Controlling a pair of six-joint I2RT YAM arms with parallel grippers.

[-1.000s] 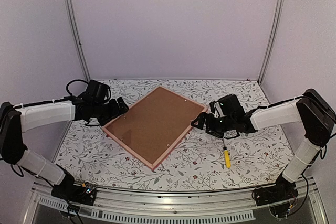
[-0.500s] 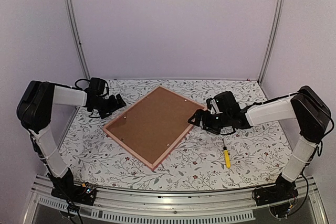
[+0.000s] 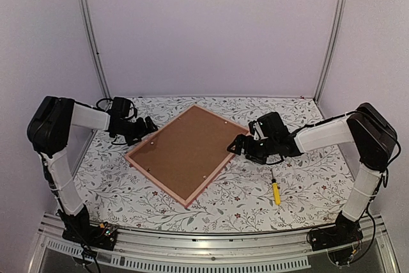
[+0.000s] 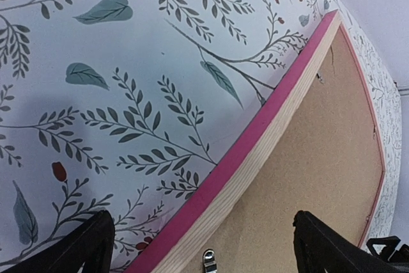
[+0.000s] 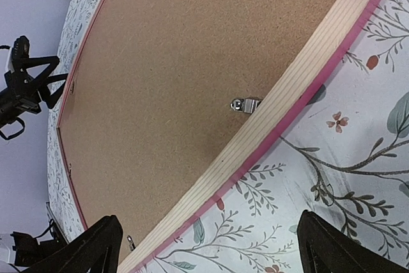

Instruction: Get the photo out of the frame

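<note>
On the flowered bench [image 3: 307, 177] the frame [image 3: 157, 182] lies face down with its brown backing board [image 3: 185, 151] uppermost, so the photo is out of my sight (I judge it sits under that board). My left claw [image 3: 149, 127] hangs released just off the frame's far-left edge, and my right claw [image 3: 237, 146] gapes the same way beside the right corner; neither carries anything. The step in hand, as I read it, is freeing the board. To do it well I should turn aside the small metal clip [image 5: 245, 104] nearest my right claw, then the others round the rim, pushing flat along the board rather than digging in. My left claw could press the wooden edge down so the frame does not skate.
</note>
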